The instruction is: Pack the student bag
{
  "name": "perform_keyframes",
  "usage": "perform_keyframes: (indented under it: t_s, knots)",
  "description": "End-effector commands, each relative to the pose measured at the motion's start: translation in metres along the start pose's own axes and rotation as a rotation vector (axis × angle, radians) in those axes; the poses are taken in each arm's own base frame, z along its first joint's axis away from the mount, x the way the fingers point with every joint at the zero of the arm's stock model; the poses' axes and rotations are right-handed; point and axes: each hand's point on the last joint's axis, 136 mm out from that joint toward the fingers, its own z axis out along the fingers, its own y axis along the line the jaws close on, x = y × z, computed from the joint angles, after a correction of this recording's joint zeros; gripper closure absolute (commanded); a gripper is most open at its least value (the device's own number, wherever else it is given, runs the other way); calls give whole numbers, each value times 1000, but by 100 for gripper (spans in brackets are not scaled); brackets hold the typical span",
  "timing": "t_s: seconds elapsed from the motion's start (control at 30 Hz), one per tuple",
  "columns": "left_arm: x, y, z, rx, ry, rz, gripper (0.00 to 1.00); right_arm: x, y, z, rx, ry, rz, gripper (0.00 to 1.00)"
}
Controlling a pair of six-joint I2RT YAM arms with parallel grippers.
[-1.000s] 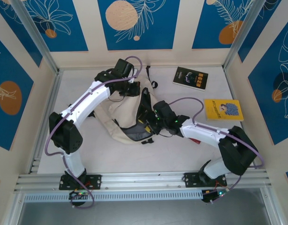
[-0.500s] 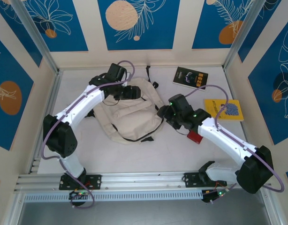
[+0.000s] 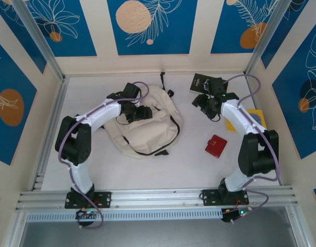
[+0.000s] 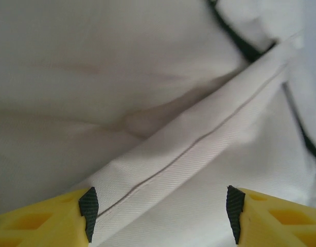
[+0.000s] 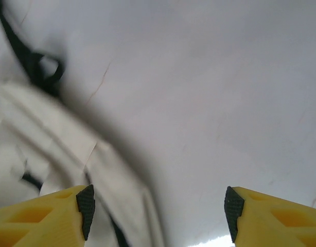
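**Placement of the hands**

- The left hand (image 4: pixel 160 211) is positioned over the upper part of the student bag (image 3: pixel 147 128). Its fingers are spread wide and hold nothing. A stitched canvas fold (image 4: pixel 199 139) runs diagonally between the black pads (image 4: pixel 89 206). This position probably serves to take the fabric and steady or open the bag. Contact with the canvas cannot be confirmed.
- The right hand (image 5: pixel 158 206) is at the far right of the table (image 3: pixel 163 170), just beside the black book (image 3: pixel 200 82). Its fingers are also apart and empty, with bare table surface below them. This reach probably prepares for picking up the book as the next item to pack.

**Items not yet packed**

- The black book, a yellow book (image 3: pixel 256 117) and a small red case (image 3: pixel 215 145) lie on the table to the right of the bag and apart from it.

**Condition of the student bag**

- The bag lies flat at the left centre of the table, with its top toward the far wall.
- The material is soft cream canvas, creased and slack, so it will fold under a grip.
- A black zipper line (image 3: pixel 173 128) curves around its right edge.
- A black strap loop (image 5: pixel 42 69) lies on the table at the top end.
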Motion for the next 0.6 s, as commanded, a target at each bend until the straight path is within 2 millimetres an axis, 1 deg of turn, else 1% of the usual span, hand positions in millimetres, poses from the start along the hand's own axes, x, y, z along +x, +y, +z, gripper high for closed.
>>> perform_keyframes:
  t_s: [0.0, 0.03, 0.13, 0.23, 0.33, 0.4, 0.47, 0.57]
  knots:
    - [3, 24, 14, -33, 20, -59, 32, -35, -11, 8, 7, -15, 8, 31]
    - [4, 33, 17, -53, 23, -70, 32, -42, -20, 12, 32, -16, 25, 32]
    - [5, 54, 21, -95, 28, -95, 32, -57, -42, 20, 94, 10, 76, 32]
    - [3, 74, 21, -133, 26, -121, 32, -65, -65, 27, 167, 40, 100, 32]
    - [-3, 91, 16, -156, 9, -152, 32, -72, -90, 35, 234, 62, 123, 31]
    - [-8, 95, 11, -154, -8, -163, 32, -75, -104, 42, 276, 89, 124, 31]
    - [-14, 94, 2, -139, -31, -164, 32, -82, -116, 47, 318, 101, 113, 30]
    - [-23, 81, -15, -93, -72, -162, 30, -87, -129, 57, 388, 123, 95, 27]
